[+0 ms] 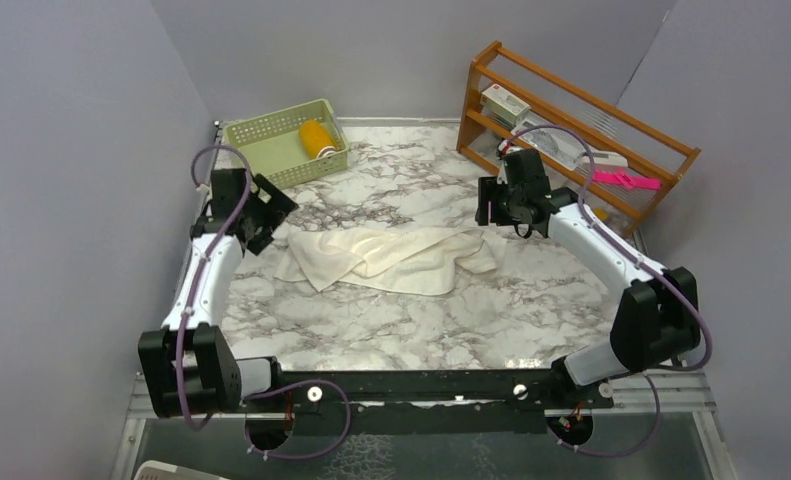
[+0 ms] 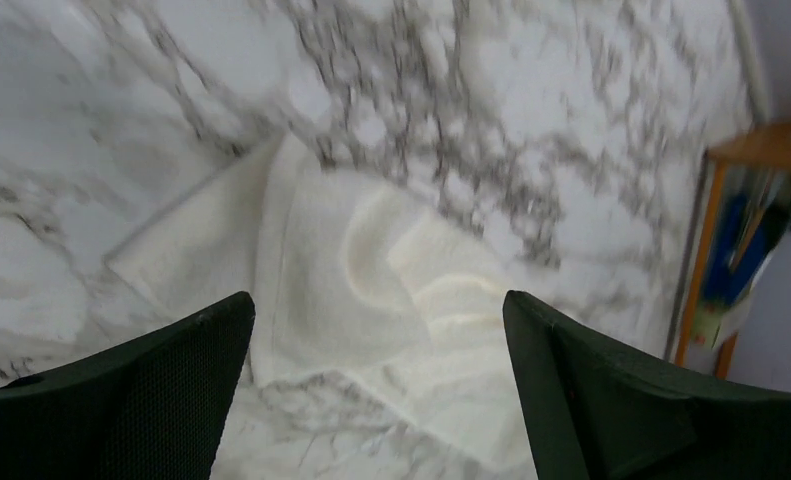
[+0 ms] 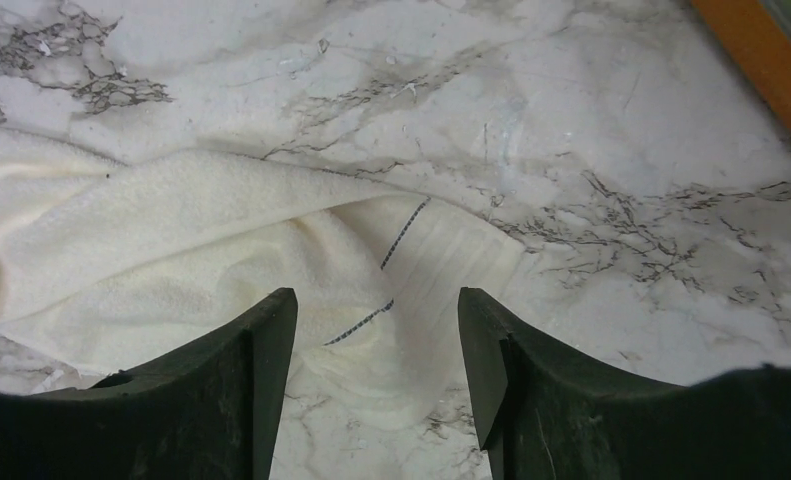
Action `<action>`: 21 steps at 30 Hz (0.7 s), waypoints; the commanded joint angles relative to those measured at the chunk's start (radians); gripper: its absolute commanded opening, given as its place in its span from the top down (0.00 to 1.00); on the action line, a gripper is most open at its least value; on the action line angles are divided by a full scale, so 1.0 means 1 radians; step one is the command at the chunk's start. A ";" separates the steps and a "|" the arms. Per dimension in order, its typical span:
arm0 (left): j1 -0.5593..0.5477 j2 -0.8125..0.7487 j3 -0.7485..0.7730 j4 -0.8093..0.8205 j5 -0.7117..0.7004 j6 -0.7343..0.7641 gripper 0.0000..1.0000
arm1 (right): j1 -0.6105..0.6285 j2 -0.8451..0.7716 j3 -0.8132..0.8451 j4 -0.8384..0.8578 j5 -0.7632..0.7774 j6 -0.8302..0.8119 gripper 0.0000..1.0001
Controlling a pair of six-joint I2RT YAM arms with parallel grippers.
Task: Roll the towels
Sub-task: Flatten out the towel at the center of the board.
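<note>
At your far left, the left gripper (image 1: pixel 258 213) hangs over the left end of the marble table (image 1: pixel 391 330), just off the left edge of the cream towel (image 1: pixel 391 258). In its wrist view the left gripper (image 2: pixel 376 310) has its jaws spread wide, with the two dark fingers (image 2: pixel 161 385) framing the cloth below and nothing pinched between them. The cream towel (image 2: pixel 371 290) lies there in loose folds, one flat corner reaching out to the left. Behind that arm, at the back left of the table, you have the pale green basket (image 1: pixel 263 128), and the mustard-yellow towel (image 1: pixel 318 138) sits rolled up inside it, toward its right end. Across the middle of the table the cream towel is spread out and rumpled, not rolled, its length running from one gripper toward the other. Moving right, the right gripper (image 1: pixel 499 205) hovers just beyond the towel's right end. Looking down from its wrist, you see the right gripper (image 3: pixel 376 300) with its jaws apart and gripping nothing. The cream towel (image 3: pixel 171 240) lies on the marble beneath them, and a thin dark stitched line (image 3: pixel 406 232) crosses the flatter band at its end. At the back right stands the wooden rack (image 1: pixel 571 115) with a pink object (image 1: pixel 626 180) on it, well apart from the towel.
</note>
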 commanded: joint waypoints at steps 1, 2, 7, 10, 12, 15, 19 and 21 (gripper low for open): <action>-0.115 -0.162 -0.245 -0.024 0.304 0.196 0.02 | -0.004 -0.103 -0.046 0.026 0.076 -0.031 0.39; -0.141 -0.202 -0.308 -0.039 0.299 0.187 0.02 | -0.003 -0.108 -0.053 0.023 0.072 -0.031 0.39; -0.261 -0.392 -0.558 -0.030 0.249 0.037 0.04 | -0.003 -0.120 -0.071 0.025 0.021 -0.025 0.39; -0.285 -0.430 -0.576 0.011 0.210 0.004 0.08 | -0.003 -0.124 -0.076 0.029 0.000 -0.027 0.39; -0.286 -0.414 -0.565 0.011 0.164 0.017 0.11 | -0.003 -0.130 -0.082 0.029 -0.011 -0.029 0.39; -0.285 -0.373 -0.551 0.038 0.100 0.035 0.15 | -0.004 -0.146 -0.097 0.035 -0.023 -0.033 0.39; -0.285 -0.286 -0.535 0.113 0.063 0.071 0.24 | -0.004 -0.158 -0.108 0.026 -0.026 -0.035 0.39; -0.285 -0.225 -0.519 0.135 0.063 0.097 0.30 | -0.003 -0.165 -0.111 0.023 -0.027 -0.037 0.39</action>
